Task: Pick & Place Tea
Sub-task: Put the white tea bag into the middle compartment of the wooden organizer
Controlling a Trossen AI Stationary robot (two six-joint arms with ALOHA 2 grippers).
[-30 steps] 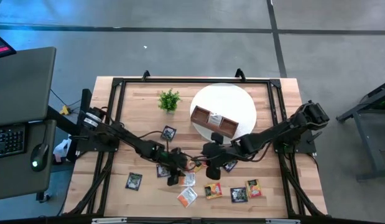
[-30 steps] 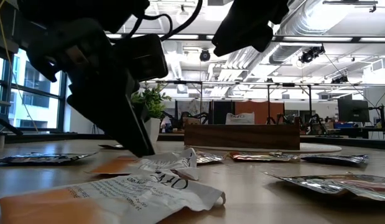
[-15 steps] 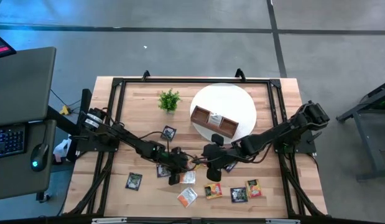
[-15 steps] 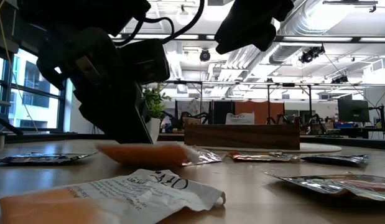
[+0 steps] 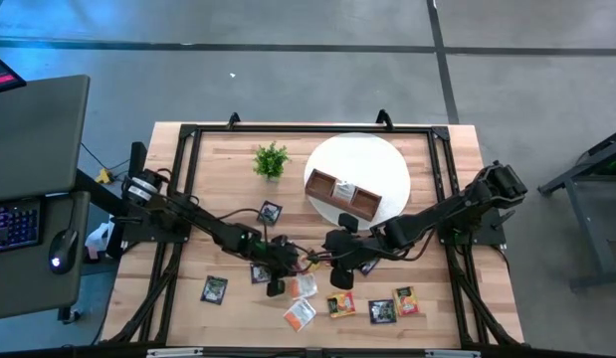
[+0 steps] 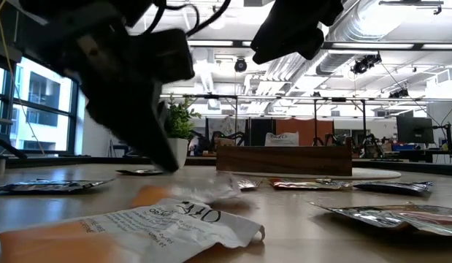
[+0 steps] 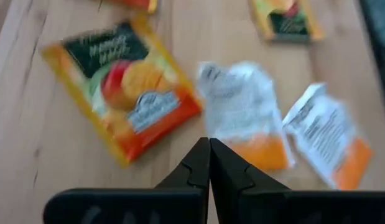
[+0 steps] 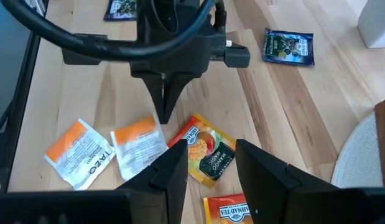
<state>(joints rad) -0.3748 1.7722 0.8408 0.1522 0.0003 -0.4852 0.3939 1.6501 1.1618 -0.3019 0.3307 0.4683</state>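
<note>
Tea sachets lie flat on the wooden table. My left gripper (image 7: 209, 149) is shut with nothing between its fingers; it points down just above a white-and-orange sachet (image 7: 245, 118), seen from the other arm as gripper (image 8: 162, 115) and sachet (image 8: 139, 146). A second white-and-orange sachet (image 8: 80, 152) lies beside the first. My right gripper (image 8: 211, 171) hovers open over a yellow-orange sachet (image 8: 204, 152), clear of it. From above, the two grippers, left (image 5: 278, 283) and right (image 5: 339, 276), stand close together near the table's middle front.
A brown wooden compartment tray (image 5: 339, 196) stands on a round white plate (image 5: 382, 159) at the far right, a small green plant (image 5: 271, 159) to its left. Black sachets (image 5: 214, 289), (image 5: 270, 212) and more sachets (image 5: 404, 300) lie scattered near the front.
My left gripper has shut at the white-and-orange sachet and risen a little. Half a second ago the sachet was tipped up at the fingertips; now it has fallen back flat on the table, out of the fingers.
</note>
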